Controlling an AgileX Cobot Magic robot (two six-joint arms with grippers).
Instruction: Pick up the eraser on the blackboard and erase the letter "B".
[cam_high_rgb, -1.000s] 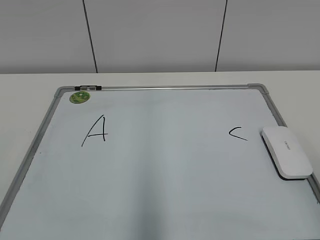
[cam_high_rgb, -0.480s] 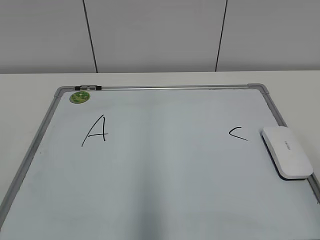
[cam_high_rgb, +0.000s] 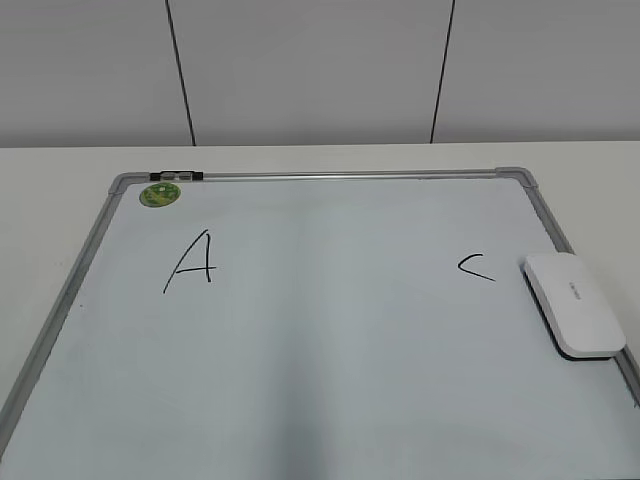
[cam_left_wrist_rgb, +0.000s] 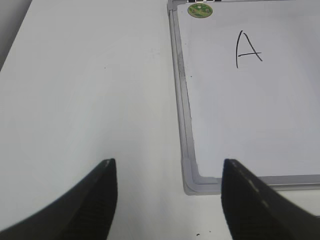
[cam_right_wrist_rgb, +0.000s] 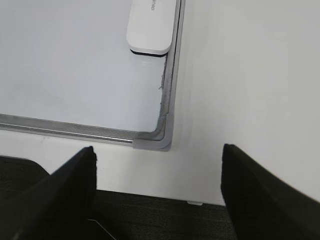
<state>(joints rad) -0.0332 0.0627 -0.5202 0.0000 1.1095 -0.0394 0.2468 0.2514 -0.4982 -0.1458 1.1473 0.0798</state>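
The blackboard (cam_high_rgb: 330, 340), a white board in a grey frame, lies flat on the table. The white eraser (cam_high_rgb: 574, 303) lies on its right edge, beside the black "C" (cam_high_rgb: 476, 267). The black "A" (cam_high_rgb: 190, 262) is at the left. No letter "B" shows between them. The eraser also shows in the right wrist view (cam_right_wrist_rgb: 151, 27), far ahead of my open, empty right gripper (cam_right_wrist_rgb: 159, 159), which hangs over the table's front edge near the board's corner (cam_right_wrist_rgb: 162, 137). My left gripper (cam_left_wrist_rgb: 169, 172) is open and empty by the board's near left corner (cam_left_wrist_rgb: 192, 182).
A round green sticker (cam_high_rgb: 158, 194) sits at the board's far left corner. The white table (cam_left_wrist_rgb: 90, 90) surrounds the board. Dark floor (cam_right_wrist_rgb: 165, 220) lies below the table's front edge. A grey panelled wall stands behind.
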